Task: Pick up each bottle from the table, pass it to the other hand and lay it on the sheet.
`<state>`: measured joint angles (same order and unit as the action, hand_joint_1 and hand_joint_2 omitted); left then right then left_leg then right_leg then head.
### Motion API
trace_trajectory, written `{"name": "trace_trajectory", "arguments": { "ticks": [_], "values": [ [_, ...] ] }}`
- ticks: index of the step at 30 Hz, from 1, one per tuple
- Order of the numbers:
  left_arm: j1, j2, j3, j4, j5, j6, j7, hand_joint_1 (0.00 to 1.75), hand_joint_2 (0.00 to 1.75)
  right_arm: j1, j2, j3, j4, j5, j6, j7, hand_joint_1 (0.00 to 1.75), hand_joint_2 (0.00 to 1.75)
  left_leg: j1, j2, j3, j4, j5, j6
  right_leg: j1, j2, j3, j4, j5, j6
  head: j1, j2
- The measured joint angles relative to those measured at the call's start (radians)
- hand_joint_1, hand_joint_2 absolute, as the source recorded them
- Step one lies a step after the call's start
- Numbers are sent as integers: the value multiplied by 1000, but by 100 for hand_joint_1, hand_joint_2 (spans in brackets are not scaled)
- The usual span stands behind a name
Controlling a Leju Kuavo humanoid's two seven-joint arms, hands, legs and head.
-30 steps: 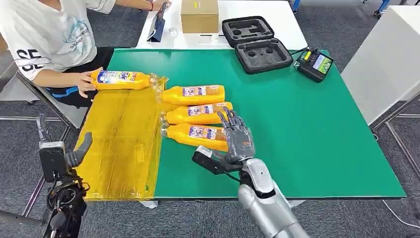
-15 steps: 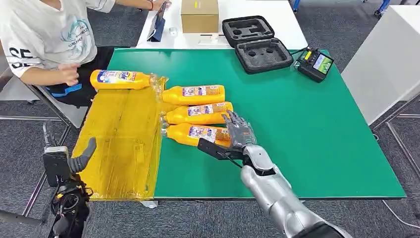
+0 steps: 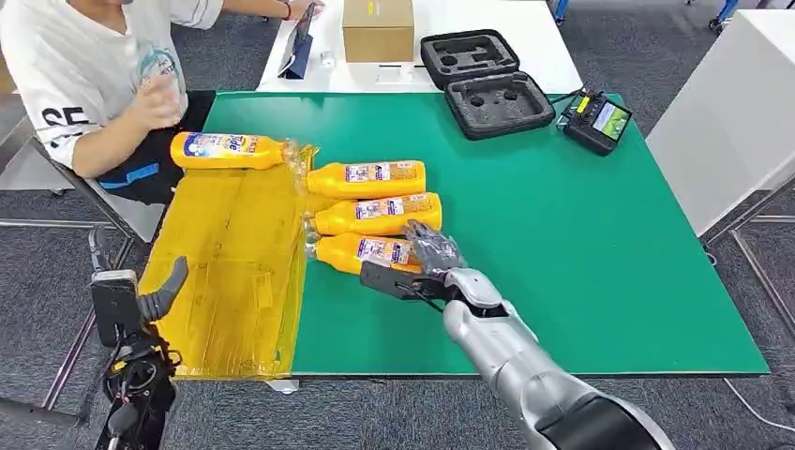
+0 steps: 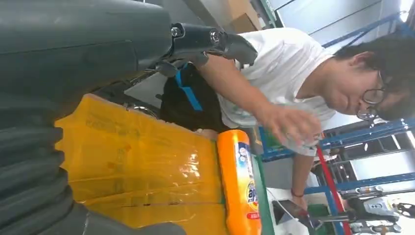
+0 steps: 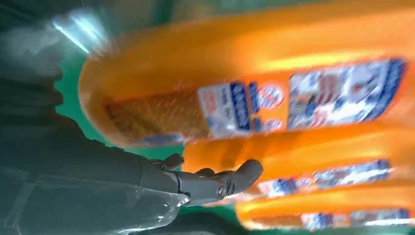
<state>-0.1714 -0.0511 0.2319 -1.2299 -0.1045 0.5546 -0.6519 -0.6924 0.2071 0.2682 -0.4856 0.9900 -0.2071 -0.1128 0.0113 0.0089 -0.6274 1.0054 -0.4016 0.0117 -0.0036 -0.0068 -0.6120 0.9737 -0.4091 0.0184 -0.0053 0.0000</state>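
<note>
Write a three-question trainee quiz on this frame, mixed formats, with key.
1. True or false: one bottle lies on the yellow sheet.
2. How many bottles lie on the green mat? A) two B) three C) five
3. Which bottle is the right hand reaching over?

Key: 1 true. 2 B. 3 the nearest bottle of the row; a grip cannot be confirmed.

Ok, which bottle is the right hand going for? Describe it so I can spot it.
On the green table, three orange bottles lie stacked in a row just right of the yellow sheet. It is the nearest bottle, closest to the robot, the one with the right hand at its base end.
</note>
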Motion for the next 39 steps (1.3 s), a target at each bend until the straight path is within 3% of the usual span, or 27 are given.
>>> {"name": "trace_trajectory", "arguments": {
  "ticks": [1,2,3,4,6,7,12,33,37,39],
  "values": [
    [-2,0,0,4,1,2,0,0,175,-1,3,0,5,-9,9,-7,70,175,0,0,0,0,0,0,0,0,0,0,0,0,0,0],
    [-4,0,0,6,4,2,1,0,175,-2,5,0,8,-14,19,-11,70,175,0,0,0,0,0,0,0,0,0,0,0,0,0,0],
    [-6,0,0,10,5,3,1,0,175,-3,8,0,13,-22,30,-15,117,175,0,0,0,0,0,0,0,0,0,0,0,0,0,0],
    [-8,-1,0,12,7,3,1,0,175,-5,9,0,16,-26,39,-16,141,175,0,0,0,0,0,0,0,0,0,0,0,0,0,0],
    [-13,-1,0,19,18,-3,3,0,175,-13,9,0,23,-45,76,-15,145,175,0,0,0,0,0,0,0,0,0,0,0,0,0,0],
    [-16,-1,0,23,21,-5,3,0,175,-18,9,0,27,-53,91,-14,159,175,0,0,0,0,0,0,0,0,0,0,0,0,0,0],
    [-35,-1,0,44,30,-9,3,0,175,-46,7,0,47,-81,163,53,173,175,0,0,1,0,0,0,0,0,1,0,0,0,0,0],
    [-63,-2,-8,94,38,-7,3,0,175,-71,-2,4,70,-92,227,95,175,175,0,0,5,0,0,0,0,0,5,0,0,0,0,0],
    [-71,-2,-15,105,39,-11,2,0,175,-73,-5,8,70,-140,258,13,175,175,0,0,6,0,0,0,0,0,5,0,0,0,1,0],
    [-74,-2,-16,110,46,-16,0,0,175,-63,-11,4,70,-226,273,-148,175,175,0,2,6,0,0,0,0,1,5,0,1,0,0,0]
  ]
}}
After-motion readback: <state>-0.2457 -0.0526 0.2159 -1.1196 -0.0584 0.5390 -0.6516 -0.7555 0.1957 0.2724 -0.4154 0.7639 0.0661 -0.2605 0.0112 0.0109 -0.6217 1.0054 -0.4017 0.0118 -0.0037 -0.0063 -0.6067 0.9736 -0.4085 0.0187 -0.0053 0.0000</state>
